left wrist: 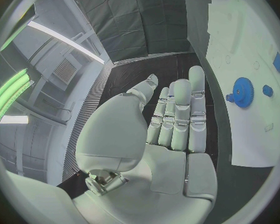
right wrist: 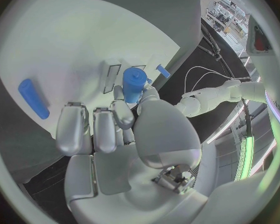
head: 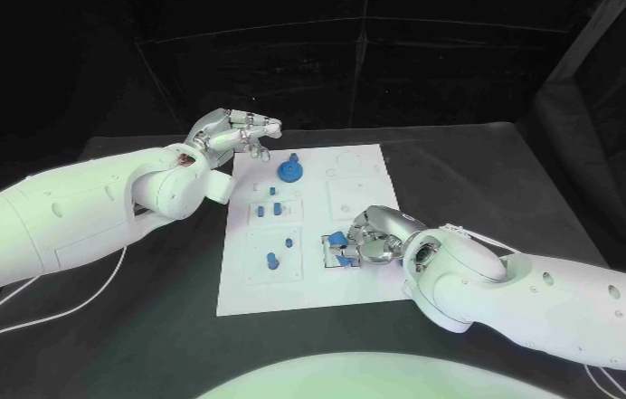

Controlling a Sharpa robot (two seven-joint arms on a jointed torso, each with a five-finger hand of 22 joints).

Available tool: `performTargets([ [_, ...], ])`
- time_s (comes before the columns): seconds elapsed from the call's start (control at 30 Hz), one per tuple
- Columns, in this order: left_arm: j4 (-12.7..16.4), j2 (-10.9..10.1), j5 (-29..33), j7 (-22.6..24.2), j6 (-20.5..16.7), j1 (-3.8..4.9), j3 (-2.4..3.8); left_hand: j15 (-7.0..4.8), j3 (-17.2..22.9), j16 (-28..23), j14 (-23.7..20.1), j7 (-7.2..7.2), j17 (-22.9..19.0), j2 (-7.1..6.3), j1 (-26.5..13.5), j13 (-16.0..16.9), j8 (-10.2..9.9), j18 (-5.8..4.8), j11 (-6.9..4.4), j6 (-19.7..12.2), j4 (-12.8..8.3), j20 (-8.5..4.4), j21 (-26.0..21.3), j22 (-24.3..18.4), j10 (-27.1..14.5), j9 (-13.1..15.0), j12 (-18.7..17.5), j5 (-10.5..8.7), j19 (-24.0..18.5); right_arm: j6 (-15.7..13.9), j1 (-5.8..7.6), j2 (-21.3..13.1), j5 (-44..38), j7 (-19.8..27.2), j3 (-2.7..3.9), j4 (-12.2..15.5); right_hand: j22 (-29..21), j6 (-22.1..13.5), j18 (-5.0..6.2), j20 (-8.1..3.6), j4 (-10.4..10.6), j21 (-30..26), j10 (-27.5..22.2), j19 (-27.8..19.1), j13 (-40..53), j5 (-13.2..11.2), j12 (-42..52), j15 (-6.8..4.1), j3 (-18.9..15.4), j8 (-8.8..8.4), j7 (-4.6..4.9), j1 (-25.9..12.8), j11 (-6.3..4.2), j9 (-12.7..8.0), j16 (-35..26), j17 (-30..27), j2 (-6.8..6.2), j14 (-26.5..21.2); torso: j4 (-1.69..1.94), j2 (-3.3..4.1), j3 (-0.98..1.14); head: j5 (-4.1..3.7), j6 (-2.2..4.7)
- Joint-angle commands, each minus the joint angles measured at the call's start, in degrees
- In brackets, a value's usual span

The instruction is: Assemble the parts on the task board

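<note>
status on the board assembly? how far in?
Early to mid, as far as it shows. Looks done: a blue gear sits at the task board's far end. In hand: the right hand pinches a blue cylinder just above the board. Left: several small blue parts lie loose on the board, seating unclear. The left hand hovers open, empty, off the far left corner.
</note>
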Motion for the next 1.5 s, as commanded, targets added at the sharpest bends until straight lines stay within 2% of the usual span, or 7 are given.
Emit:
performTargets([
  [0.03, 0.1, 0.1, 0.2, 0.2, 0.5, 0.1, 0.05, 0.06, -0.2, -0.3, -0.3, 0.12, -0.1, 0.57, -0.1, 0.1, 0.3, 1.18, 0.07, -0.4, 0.0, 0.19, -0.4, 0.0, -0.3, 0.0, 0.2, 0.09, 0.2, 0.5, 0.1, 0.4, 0.7, -1.7, 0.03, -0.3, 0.1, 0.6, -1.08, -0.4, -0.1, 0.2, 0.2, 0.2, 0.1, -0.4, -0.3, -0.31, -0.5, 0.33, -0.08, -0.5, -0.17, 0.1, 0.0, 0.0, 0.55, 2.6, -0.1, -0.05, 0.05, 0.15, -0.03],
  [0.33, 0.1, 0.1, 0.2, 0.2, 0.5, 0.1, 0.05, 0.07, -0.3, -0.3, -0.3, 0.14, -0.1, 0.57, -0.1, 0.1, 0.3, 1.17, 0.09, -0.5, 0.0, 0.19, -0.4, -0.1, -0.4, -0.1, 0.3, 0.09, 0.3, 0.1, 0.11, 1.6, -0.3, -2.3, 0.04, -1.0, 0.0, 1.2, -1.07, -0.62, -0.2, 0.1, 0.1, 0.1, -0.1, -10.7, -1.5, -0.51, -3.8, 0.5, -0.37, -4.4, -0.38, 0.6, -0.4, -0.6, 0.2, 2.5, -0.06, -0.08, 0.04, 0.27, -0.1],
  [0.4, 0.1, 0.1, 0.2, 0.2, 0.5, 0.1, 0.05, 0.07, -0.3, -0.3, -0.3, 0.14, -0.1, 0.57, -0.1, 0.1, 0.3, 1.17, 0.09, -0.5, 0.0, 0.19, -0.4, -0.1, -0.4, -0.1, 0.3, 0.09, 0.3, 0.1, 0.11, 1.7, -0.7, -2.4, 0.04, -1.1, -0.1, 1.1, -1.04, -0.66, -0.1, 0.0, -0.1, 0.1, -0.5, -17.2, -2.3, -0.52, -4.8, 0.53, -0.37, -6.6, -0.38, 0.8, -0.6, -1.0, -0.54, 2.4, -0.08, -0.05, 0.04, 0.32, -0.08],
  [0.53, 0.1, 0.1, 0.2, 0.2, 0.5, 0.1, 0.05, 0.07, -0.3, -0.3, -0.3, 0.14, -0.1, 0.57, -0.1, 0.1, 0.3, 1.17, 0.09, -0.5, 0.0, 0.19, -0.4, -0.1, -0.4, -0.1, 0.3, 0.09, 0.3, -0.2, 0.11, 1.9, -1.3, -2.5, 0.04, -1.3, -0.5, 0.7, -0.98, -0.58, 0.1, -0.3, -0.5, -0.1, -1.0, -21.5, -3.6, -0.46, -2.9, 0.5, -0.31, -11.0, -0.18, 1.1, -1.0, -1.6, -3.4, 2.3, -0.09, -0.03, 0.03, 0.37, -0.1],
  [0.73, 0.0, 0.1, 0.2, 0.2, 0.5, 0.1, 0.05, 0.07, -0.3, -0.3, -0.3, 0.14, -0.1, 0.57, -0.1, 0.1, 0.3, 1.17, 0.09, -0.5, 0.0, 0.19, -0.4, -0.1, -0.4, -0.1, 0.3, 0.09, 0.3, -0.5, 0.11, 2.0, -1.8, -2.2, 0.04, -1.2, -0.8, 0.3, -0.92, -0.58, 0.2, -0.6, -1.0, -0.2, -1.9, -21.6, -5.3, -0.38, 0.3, 0.5, -0.17, -15.0, -0.22, 1.4, -1.4, -2.2, -6.62, 2.2, -0.13, -0.01, 0.06, 0.47, -0.19],
  [1.03, -0.1, 0.0, 0.2, 0.2, 0.5, 0.1, 0.05, 0.07, -0.3, -0.3, -0.3, 0.14, -0.1, 0.57, -0.1, 0.1, 0.3, 1.17, 0.09, -0.5, 0.0, 0.19, -0.4, -0.1, -0.4, -0.1, 0.3, 0.09, 0.3, 0.4, 0.1, 1.6, -2.0, -0.8, 0.04, 0.0, -0.5, 0.5, -0.97, -0.55, 0.1, -0.4, -0.9, -0.1, -1.8, -21.3, -5.4, -0.39, 1.6, 0.65, -0.22, -14.9, -0.25, 1.6, -1.3, -2.1, -6.15, 2.3, -0.16, -0.04, 0.05, 0.47, -0.25],
  [1.5, -0.1, 0.0, 0.2, 0.2, 0.6, 0.1, 0.05, 0.07, -0.3, -0.3, -0.3, 0.14, -0.1, 0.57, -0.1, 0.1, 0.3, 1.17, 0.09, -0.5, 0.0, 0.19, -0.4, -0.1, -0.4, -0.1, 0.3, 0.09, 0.3, 4.0, 0.1, 0.6, -2.8, 1.2, 0.04, 0.6, 0.8, 1.5, -1.18, -0.79, -7.3, 0.2, -0.2, 0.2, -0.9, -16.7, -5.4, -0.72, 4.7, 1.53, -0.57, 2.8, -0.63, 2.4, -1.3, -2.0, -2.92, 2.3, -0.09, -0.05, 0.0, 0.43, -0.36],
])
